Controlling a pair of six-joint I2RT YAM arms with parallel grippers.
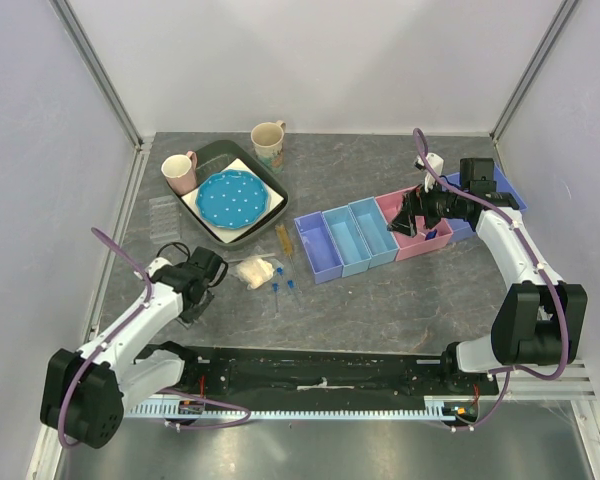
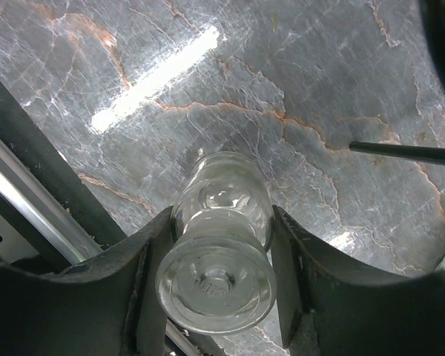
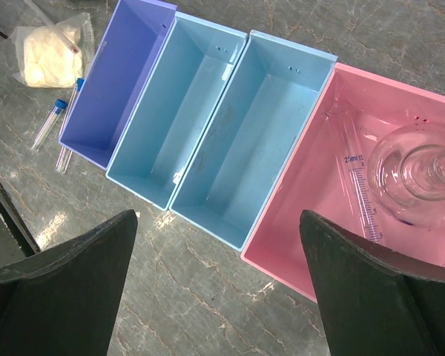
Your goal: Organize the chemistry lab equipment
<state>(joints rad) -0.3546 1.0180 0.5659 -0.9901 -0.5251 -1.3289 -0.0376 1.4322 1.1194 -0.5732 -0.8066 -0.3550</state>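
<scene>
My left gripper [image 1: 202, 282] is low over the table at the left, shut on a clear glass flask [image 2: 219, 256]. Its fingers [image 2: 144, 267] press the flask's sides in the left wrist view. My right gripper [image 1: 418, 215] is open and empty above the left edge of the pink bin [image 3: 311, 215]. That bin holds a clear glass flask [image 3: 419, 174] and a 25 ml graduated cylinder [image 3: 362, 200]. Beside it stand two light blue bins [image 3: 252, 141] and a purple bin [image 3: 122, 74], all empty. Blue-capped tubes [image 1: 283, 290] and a bag of white material [image 1: 255, 270] lie on the table.
A dark tray [image 1: 280, 192] at the back left holds a blue plate [image 1: 230, 198] on a white board. Two mugs [image 1: 180, 172] stand by it. A clear plastic rack [image 1: 165, 215] and an amber tube [image 1: 283, 240] lie nearby. Another blue bin [image 1: 508, 190] sits far right.
</scene>
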